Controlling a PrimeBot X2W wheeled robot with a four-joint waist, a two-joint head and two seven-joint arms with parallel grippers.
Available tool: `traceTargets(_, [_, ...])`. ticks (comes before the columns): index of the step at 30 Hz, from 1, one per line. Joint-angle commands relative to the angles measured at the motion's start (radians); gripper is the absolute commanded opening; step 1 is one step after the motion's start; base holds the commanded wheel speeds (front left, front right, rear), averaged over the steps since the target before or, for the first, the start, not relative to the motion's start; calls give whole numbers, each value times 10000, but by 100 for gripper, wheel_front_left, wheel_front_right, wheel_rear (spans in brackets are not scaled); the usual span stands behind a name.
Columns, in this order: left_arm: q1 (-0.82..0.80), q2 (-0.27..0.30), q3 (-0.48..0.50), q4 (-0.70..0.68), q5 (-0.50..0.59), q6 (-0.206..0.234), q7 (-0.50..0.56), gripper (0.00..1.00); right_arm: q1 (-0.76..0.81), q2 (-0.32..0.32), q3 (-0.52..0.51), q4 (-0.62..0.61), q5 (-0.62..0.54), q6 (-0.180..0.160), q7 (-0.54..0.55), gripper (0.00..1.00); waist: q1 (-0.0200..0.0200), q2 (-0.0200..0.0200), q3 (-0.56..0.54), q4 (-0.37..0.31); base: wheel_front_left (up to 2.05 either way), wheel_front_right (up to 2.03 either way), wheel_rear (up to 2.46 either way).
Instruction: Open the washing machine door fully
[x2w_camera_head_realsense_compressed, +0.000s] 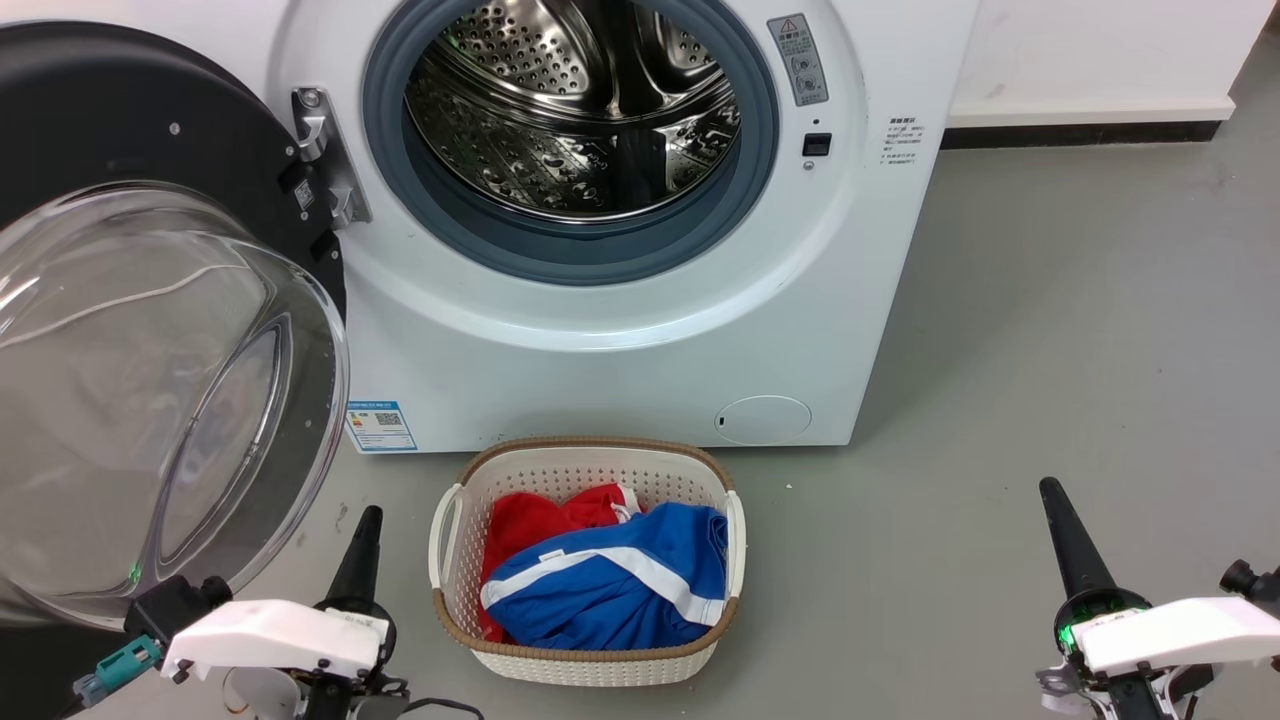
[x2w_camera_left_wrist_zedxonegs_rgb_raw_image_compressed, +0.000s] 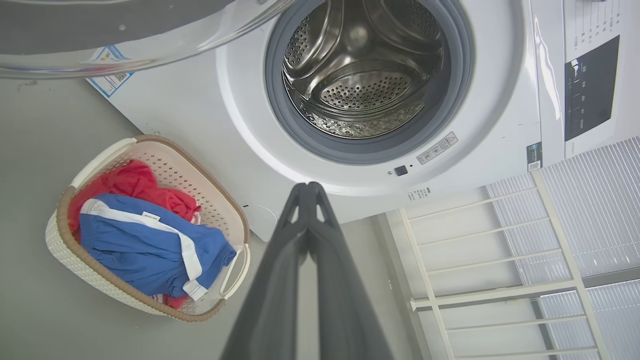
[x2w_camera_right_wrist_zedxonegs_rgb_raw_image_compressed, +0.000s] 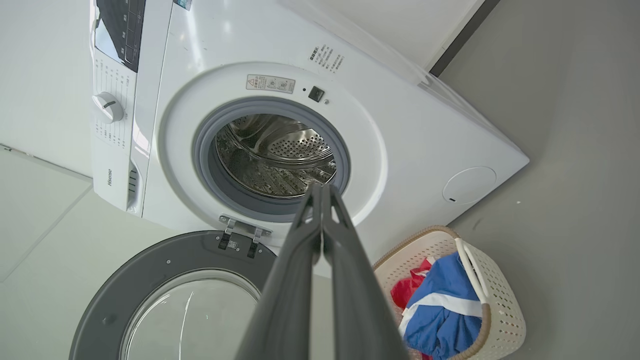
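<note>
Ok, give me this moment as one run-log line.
door: round glossy black glass-bowled washing machine door wide open | left gripper: shut, free | right gripper: shut, free

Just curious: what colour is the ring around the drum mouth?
The gasket is grey; best in head view.

The washing machine (x2w_camera_head_realsense_compressed: 620, 330) is looked down on from the head, from near its front, while from each wrist it is seen rolled sideways from lower down, left and right of its middle, its drum mouth (x2w_camera_head_realsense_compressed: 570, 110) and the laundry basket (x2w_camera_head_realsense_compressed: 590, 480) before it being shared by all views
</note>
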Motion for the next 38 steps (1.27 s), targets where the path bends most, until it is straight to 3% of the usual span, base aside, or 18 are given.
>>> traceTargets(1, [-244,-1,109,-44,-200,-84,47,0,-246,-62,-31,-30,244,1,44,0,0,-1,1,5,0,0,0])
traceTargets(38, [-477,-657,1171,383,-2928,-1000,745,0,-679,-12,-309,515,3689,1,507,0,0,-1,24,176,0,0,0])
